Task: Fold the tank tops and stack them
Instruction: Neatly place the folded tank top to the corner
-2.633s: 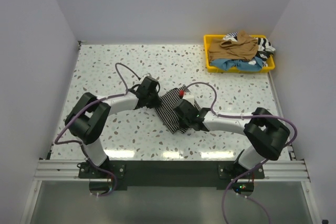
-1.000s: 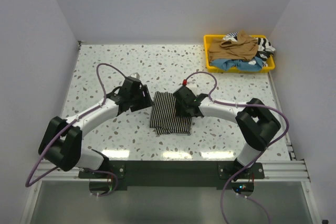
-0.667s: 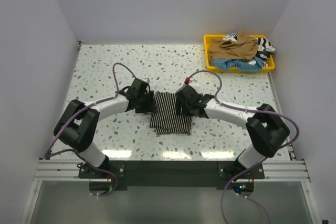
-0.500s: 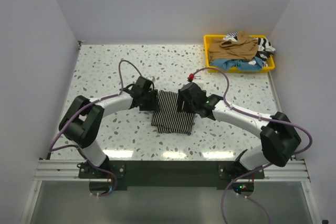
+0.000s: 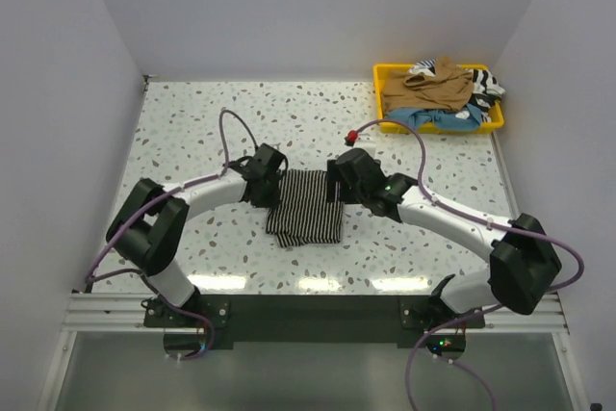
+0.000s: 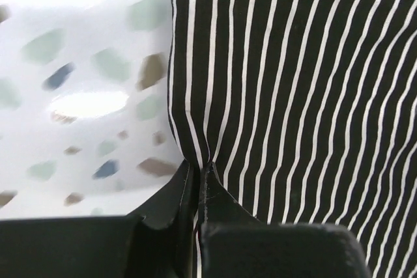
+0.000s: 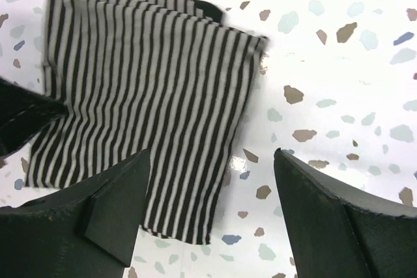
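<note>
Striped tank top [image 5: 306,207]: folded into a rectangle, lying flat at mid-table [image 5: 192,113].
Left gripper [image 6: 199,166]: fingers pinched together on the top's left edge.
Right gripper [image 7: 210,155]: fingers spread wide above the top's right side, holding nothing.
Other tank tops [image 5: 428,87]: heaped in yellow tray [image 5: 379,98] at the far right corner.

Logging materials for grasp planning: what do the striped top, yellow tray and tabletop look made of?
Striped top: thin soft cloth, matte; it creases and folds flat.
Yellow tray: probably rigid plastic, uniform colour, thin rim.
Tabletop: speckled terrazzo look, glossy with light reflections; stone or laminate, unclear.
</note>
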